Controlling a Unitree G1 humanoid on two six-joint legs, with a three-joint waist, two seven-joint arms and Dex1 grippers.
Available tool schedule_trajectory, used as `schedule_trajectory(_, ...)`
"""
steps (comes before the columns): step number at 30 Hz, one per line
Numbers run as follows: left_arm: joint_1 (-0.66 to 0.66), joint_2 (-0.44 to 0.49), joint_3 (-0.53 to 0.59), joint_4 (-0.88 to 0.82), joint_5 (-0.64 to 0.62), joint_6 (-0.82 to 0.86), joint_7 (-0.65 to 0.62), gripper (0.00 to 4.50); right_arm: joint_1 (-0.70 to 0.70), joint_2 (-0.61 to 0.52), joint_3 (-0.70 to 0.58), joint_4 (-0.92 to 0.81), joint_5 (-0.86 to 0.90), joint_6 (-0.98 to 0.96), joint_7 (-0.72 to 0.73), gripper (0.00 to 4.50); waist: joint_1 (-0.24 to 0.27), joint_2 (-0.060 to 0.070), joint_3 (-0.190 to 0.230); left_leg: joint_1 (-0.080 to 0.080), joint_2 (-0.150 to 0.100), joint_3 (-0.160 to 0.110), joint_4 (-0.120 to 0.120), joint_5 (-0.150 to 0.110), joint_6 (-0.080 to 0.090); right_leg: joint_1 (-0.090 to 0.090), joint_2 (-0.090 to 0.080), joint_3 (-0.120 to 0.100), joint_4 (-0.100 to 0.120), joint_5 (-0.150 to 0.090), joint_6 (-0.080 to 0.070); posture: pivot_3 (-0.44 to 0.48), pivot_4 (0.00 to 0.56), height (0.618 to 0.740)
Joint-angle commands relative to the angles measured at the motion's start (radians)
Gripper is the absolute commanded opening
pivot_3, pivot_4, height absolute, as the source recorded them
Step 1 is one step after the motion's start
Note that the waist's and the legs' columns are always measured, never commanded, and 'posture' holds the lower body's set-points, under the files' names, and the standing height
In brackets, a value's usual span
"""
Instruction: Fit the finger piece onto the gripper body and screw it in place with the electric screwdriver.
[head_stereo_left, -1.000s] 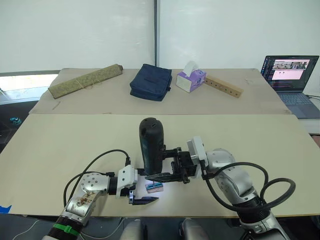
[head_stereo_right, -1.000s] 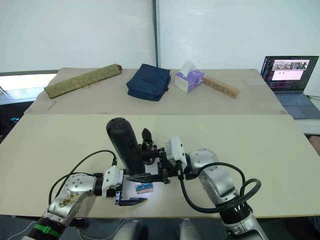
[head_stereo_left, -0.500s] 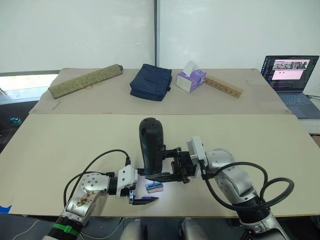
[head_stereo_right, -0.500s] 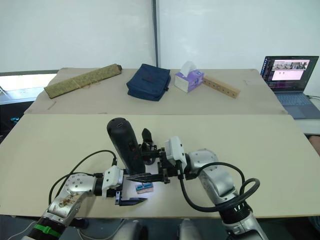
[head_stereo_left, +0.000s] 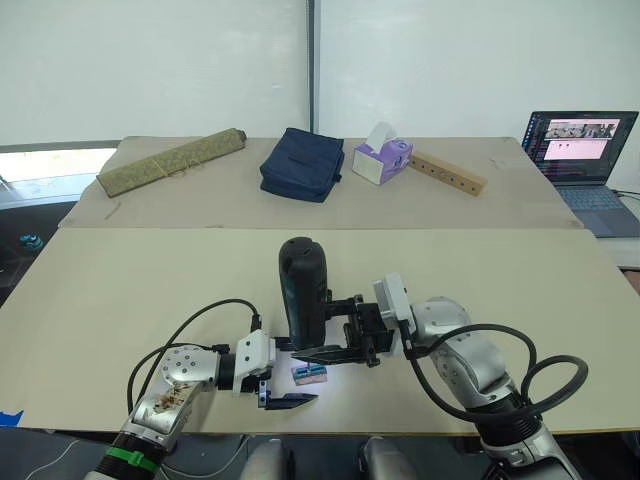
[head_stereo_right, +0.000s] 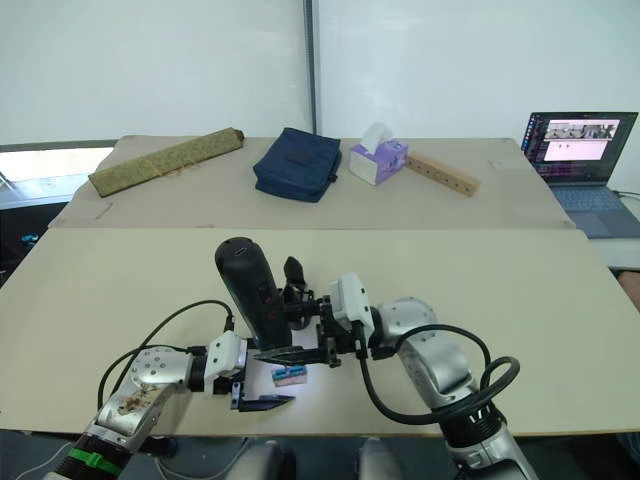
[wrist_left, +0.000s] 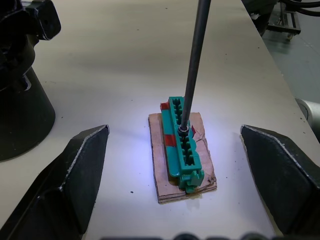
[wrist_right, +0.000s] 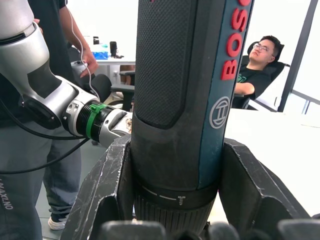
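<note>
My right gripper (head_stereo_left: 320, 328) is shut on the electric screwdriver (head_stereo_left: 302, 290), a thick black tool with red lettering (wrist_right: 175, 75), held upright. Its thin metal bit (wrist_left: 195, 55) points down into a small green-topped block (wrist_left: 182, 142) on a scrap of cardboard. My left gripper (wrist_left: 174, 131) is open, one finger resting on the table on each side of that block. The gripper body (wrist_left: 20, 95) is a chunky black block just behind the screwdriver, and a pointed black finger (head_stereo_right: 292, 270) rises from it. A loose finger piece is hidden or out of view.
On the far table lie a rolled mat (head_stereo_left: 170, 160), a navy bag (head_stereo_left: 300, 163), a tissue box (head_stereo_left: 381, 158) and a wooden block (head_stereo_left: 446, 172). A laptop (head_stereo_left: 585, 150) stands at the right. The near table edge (head_stereo_left: 400, 432) runs on my side of my grippers. A seated person (wrist_right: 260, 65) is nearby.
</note>
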Motion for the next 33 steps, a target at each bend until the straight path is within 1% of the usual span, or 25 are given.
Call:
schedule_trajectory(1, 0.022, -0.003, -0.035, 0.031, 0.019, 0.038, 0.0, 4.46, -0.009, -0.011, 0.002, -0.022, -0.004, 0.02, -0.005, 1.95, 0.0, 0.0, 0.0, 0.0, 0.0, 0.0, 0.0, 0.0, 0.0, 0.0, 0.0, 0.0, 0.0, 0.0, 0.0, 0.0, 0.15, 0.74)
schedule_trajectory(12, 0.025, -0.001, -0.025, 0.023, 0.011, 0.032, 0.0, 4.46, -0.014, 0.002, -0.009, -0.04, 0.025, 0.021, 0.003, 1.95, 0.0, 0.0, 0.0, 0.0, 0.0, 0.0, 0.0, 0.0, 0.0, 0.0, 0.0, 0.0, 0.0, 0.0, 0.0, 0.0, 0.15, 0.74)
schedule_trajectory(19, 0.031, 0.003, 0.001, 0.006, -0.029, 0.033, -0.014, 4.46, -0.027, 0.014, -0.024, -0.064, 0.059, 0.034, 0.005, 1.95, -0.001, 0.0, 0.0, 0.0, 0.0, 0.0, 0.0, 0.0, 0.0, 0.0, 0.0, 0.0, 0.0, 0.0, 0.0, 0.0, 0.15, 0.74)
schedule_trajectory(23, 0.039, 0.01, 0.03, -0.013, -0.077, 0.026, -0.038, 4.46, -0.032, 0.013, -0.032, -0.074, 0.069, 0.033, 0.002, 1.95, -0.002, 0.0, 0.0, -0.002, 0.0, 0.0, 0.0, 0.0, 0.0, -0.002, 0.0, 0.0, 0.0, 0.0, 0.0, 0.0, 0.15, 0.74)
schedule_trajectory(33, 0.035, 0.002, 0.067, -0.003, -0.124, -0.032, -0.079, 4.46, -0.052, 0.015, -0.054, -0.108, 0.099, 0.063, -0.021, 1.95, -0.003, -0.001, 0.001, -0.004, 0.001, 0.0, 0.0, 0.0, 0.0, -0.003, 0.0, 0.0, 0.0, 0.0, 0.0, 0.0, 0.15, 0.74)
